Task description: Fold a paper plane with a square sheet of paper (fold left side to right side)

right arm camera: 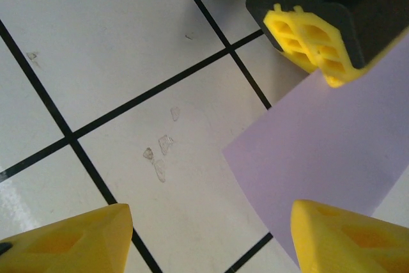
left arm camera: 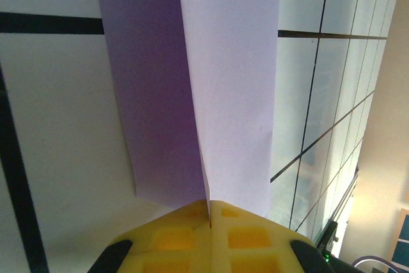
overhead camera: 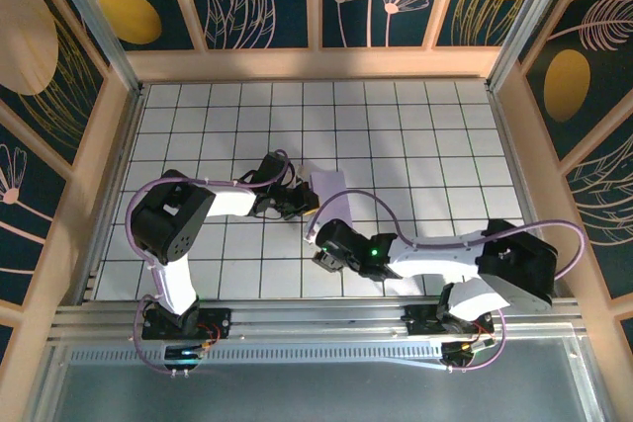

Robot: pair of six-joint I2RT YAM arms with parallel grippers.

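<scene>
The lavender square sheet of paper (overhead camera: 327, 185) lies on the white grid table, just right of my left gripper (overhead camera: 298, 203). In the left wrist view the sheet (left arm camera: 230, 75) rises as two layers that meet in a crease. The left gripper (left arm camera: 209, 208) is shut on the sheet's near edge, its yellow pads pressed together. My right gripper (overhead camera: 318, 248) hovers just in front of the paper, open and holding nothing. In the right wrist view the gripper (right arm camera: 211, 238) straddles a bare tile, with a corner of the sheet (right arm camera: 326, 139) next to its right fingertip (right arm camera: 345, 234). The left gripper's yellow fingers (right arm camera: 310, 43) pinch the sheet's near edge.
Wooden walls with aluminium posts (overhead camera: 99, 27) enclose the tiled table (overhead camera: 425, 135). A few small scuff marks (right arm camera: 160, 155) show on the tile under my right gripper. The right arm's forearm (overhead camera: 435, 254) lies low across the front right of the table.
</scene>
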